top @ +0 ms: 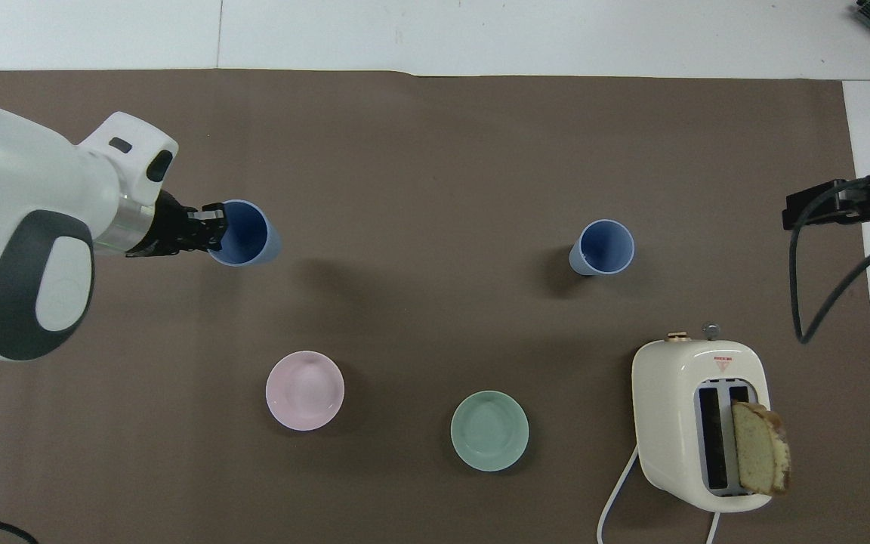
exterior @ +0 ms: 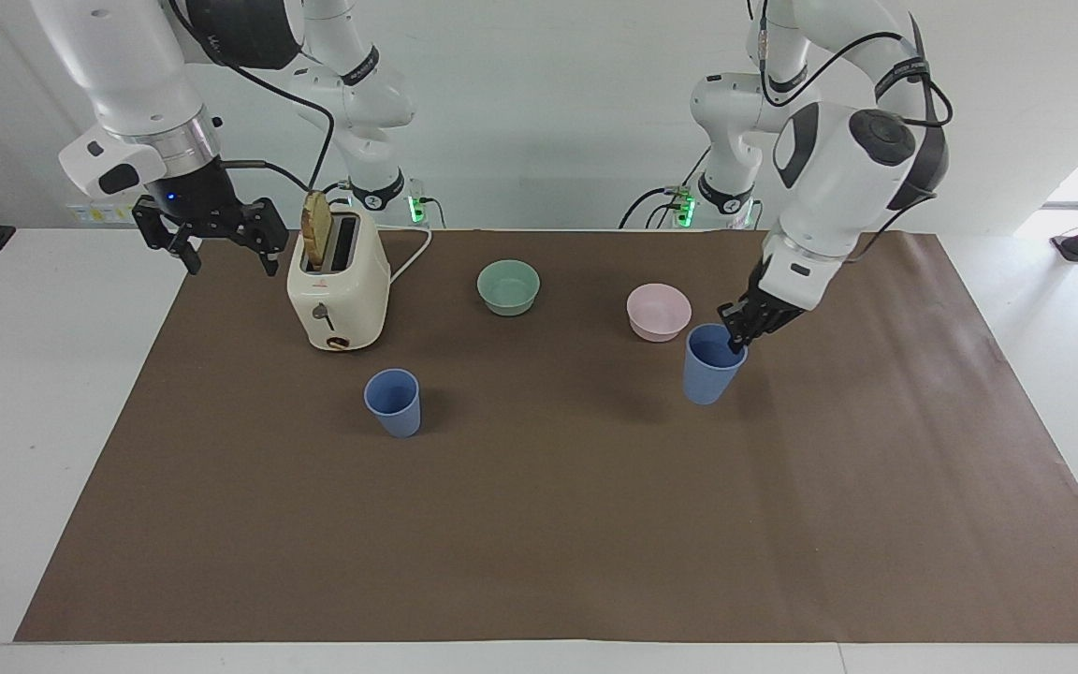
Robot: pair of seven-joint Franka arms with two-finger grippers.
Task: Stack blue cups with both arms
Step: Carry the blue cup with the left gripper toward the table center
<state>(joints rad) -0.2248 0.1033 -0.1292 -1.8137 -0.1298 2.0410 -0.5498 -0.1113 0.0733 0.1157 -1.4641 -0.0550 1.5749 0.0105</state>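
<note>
One blue cup (exterior: 712, 367) (top: 246, 233) hangs tilted in the air above the brown mat, close to the pink bowl. My left gripper (exterior: 738, 342) (top: 214, 227) is shut on its rim, one finger inside the cup. The other blue cup (exterior: 393, 402) (top: 603, 246) stands upright on the mat, farther from the robots than the toaster, with nothing touching it. My right gripper (exterior: 231, 265) waits in the air beside the toaster at the right arm's end of the table, open and holding nothing.
A cream toaster (exterior: 338, 285) (top: 699, 423) with a bread slice (exterior: 316, 234) in one slot stands near the robots. A green bowl (exterior: 508, 286) (top: 489, 431) and a pink bowl (exterior: 658, 311) (top: 304, 390) sit on the mat (exterior: 539, 524).
</note>
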